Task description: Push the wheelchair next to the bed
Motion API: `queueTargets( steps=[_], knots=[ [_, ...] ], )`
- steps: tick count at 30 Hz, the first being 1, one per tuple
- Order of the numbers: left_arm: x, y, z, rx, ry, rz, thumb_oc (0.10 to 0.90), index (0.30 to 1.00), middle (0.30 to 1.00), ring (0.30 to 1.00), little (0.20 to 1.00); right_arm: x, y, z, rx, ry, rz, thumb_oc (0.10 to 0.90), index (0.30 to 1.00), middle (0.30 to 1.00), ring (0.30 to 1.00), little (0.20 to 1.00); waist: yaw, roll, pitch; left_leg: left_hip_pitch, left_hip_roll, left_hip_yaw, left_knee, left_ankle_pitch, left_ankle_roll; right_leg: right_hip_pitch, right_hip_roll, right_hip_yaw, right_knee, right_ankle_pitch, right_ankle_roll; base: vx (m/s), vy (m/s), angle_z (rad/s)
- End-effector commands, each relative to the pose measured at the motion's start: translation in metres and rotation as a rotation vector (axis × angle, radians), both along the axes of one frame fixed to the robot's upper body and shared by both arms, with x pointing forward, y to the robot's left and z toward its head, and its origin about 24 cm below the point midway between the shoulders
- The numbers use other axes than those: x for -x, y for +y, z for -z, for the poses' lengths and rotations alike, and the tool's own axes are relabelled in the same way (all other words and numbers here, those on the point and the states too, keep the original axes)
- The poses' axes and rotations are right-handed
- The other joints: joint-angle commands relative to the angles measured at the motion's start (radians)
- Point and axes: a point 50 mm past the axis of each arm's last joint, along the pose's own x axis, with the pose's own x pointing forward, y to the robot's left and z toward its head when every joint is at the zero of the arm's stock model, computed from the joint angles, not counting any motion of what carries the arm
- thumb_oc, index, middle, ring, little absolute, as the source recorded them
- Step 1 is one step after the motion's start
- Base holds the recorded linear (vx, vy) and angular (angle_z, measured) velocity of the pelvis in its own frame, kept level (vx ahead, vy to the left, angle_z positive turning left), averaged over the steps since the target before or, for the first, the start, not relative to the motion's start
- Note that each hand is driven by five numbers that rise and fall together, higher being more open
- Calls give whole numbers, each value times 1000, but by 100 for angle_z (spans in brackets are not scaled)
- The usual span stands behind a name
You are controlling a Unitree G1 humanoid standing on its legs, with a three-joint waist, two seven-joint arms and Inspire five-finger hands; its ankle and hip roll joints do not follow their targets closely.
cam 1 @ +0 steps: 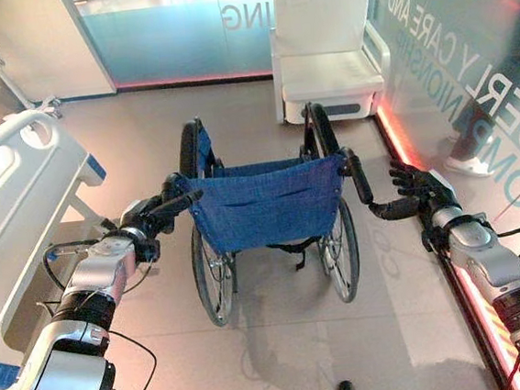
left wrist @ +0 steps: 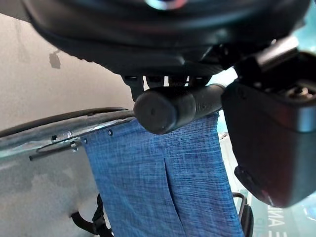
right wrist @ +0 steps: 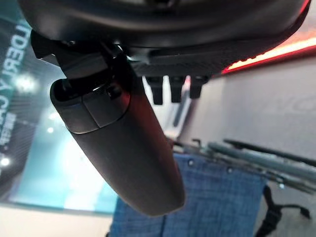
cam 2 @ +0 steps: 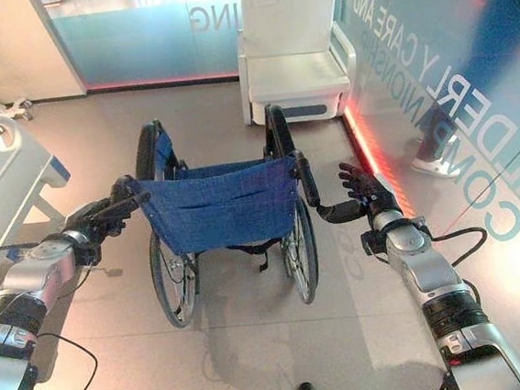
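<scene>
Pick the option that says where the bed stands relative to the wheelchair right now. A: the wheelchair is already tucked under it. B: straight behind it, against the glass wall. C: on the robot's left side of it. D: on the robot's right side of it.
C: the white bed lies at the left edge of the head views, apart from the wheelchair in the middle of the floor.

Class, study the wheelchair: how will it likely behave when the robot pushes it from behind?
The wheelchair will probably roll easily, since it stands on large spoked wheels on smooth floor. Its blue fabric back looks floppy, so pushing should go through the handles. With the left hand at one handle and the right hand seemingly open by the other, uneven force would likely make it veer.
</scene>
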Motion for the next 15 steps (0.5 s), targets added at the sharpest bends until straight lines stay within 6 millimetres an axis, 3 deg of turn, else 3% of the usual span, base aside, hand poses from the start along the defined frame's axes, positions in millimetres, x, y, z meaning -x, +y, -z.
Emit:
queueTargets(
  steps=[1, 4, 5, 6, 7, 8, 9, 10, 15],
  knots=[
    [-42, -41, -75, -102, -196, 198, 800, 900, 900, 900, 900, -20, 30, -92, -65, -284, -218, 800, 900, 900, 900, 900, -27, -17, -74, -29, -57, 30, 4, -39, 10, -19, 0, 20, 47, 9, 22, 0, 0, 0],
    [-43, -42, -78, -126, -184, 210, 800, 900, 900, 900, 900, -20, 31, -93, -86, -260, -244, 800, 900, 900, 900, 900, -29, -20, -74, -31, -57, 32, 4, -38, 10, -20, 0, 23, 47, 10, 23, -3, -4, -1],
    [-45, -43, -82, -144, -179, 213, 775, 862, 862, 862, 862, -21, 32, -92, -102, -212, -276, 800, 900, 900, 900, 900, -33, -23, -76, -33, -56, 35, 3, -37, 9, -23, 1, 24, 47, 12, 24, -11, -12, -7],
    [-46, -42, -85, -156, -187, 203, 643, 665, 665, 665, 665, -21, 32, -91, -119, -177, -296, 800, 900, 900, 900, 900, -35, -26, -77, -33, -56, 37, 3, -36, 8, -23, 1, 24, 46, 13, 24, -10, -13, -14],
    [-47, -41, -88, -167, -201, 192, 565, 547, 547, 547, 547, -22, 31, -87, -121, -138, -311, 800, 900, 900, 900, 900, -36, -28, -79, -34, -56, 38, 3, -35, 7, -23, 1, 24, 45, 14, 24, -4, -6, -9],
    [-48, -41, -90, -167, -206, 189, 543, 514, 514, 514, 514, -22, 31, -86, -121, -130, -314, 800, 900, 900, 900, 900, -37, -29, -80, -34, -55, 38, 3, -35, 7, -23, 1, 24, 45, 15, 24, 6, -7, -6],
    [-49, -41, -94, -173, -227, 173, 456, 385, 385, 385, 385, -23, 29, -81, -122, -87, -321, 800, 900, 900, 900, 900, -37, -33, -83, -35, -55, 38, 3, -33, 5, -23, 1, 23, 45, 15, 24, 0, 0, 0],
    [-50, -41, -97, -179, -245, 161, 400, 300, 300, 300, 300, -23, 27, -78, -129, -66, -324, 800, 900, 900, 900, 900, -37, -34, -83, -35, -55, 37, 3, -32, 4, -22, 1, 22, 44, 16, 23, 0, 0, 0],
    [-53, -45, -105, -193, -318, 114, 400, 300, 300, 300, 300, -26, 26, -63, -201, 22, -326, 800, 900, 900, 900, 900, -32, -44, -88, -39, -55, 31, 3, -30, 2, -20, 0, 12, 41, 17, 20, 7, -7, -2]
  ],
)
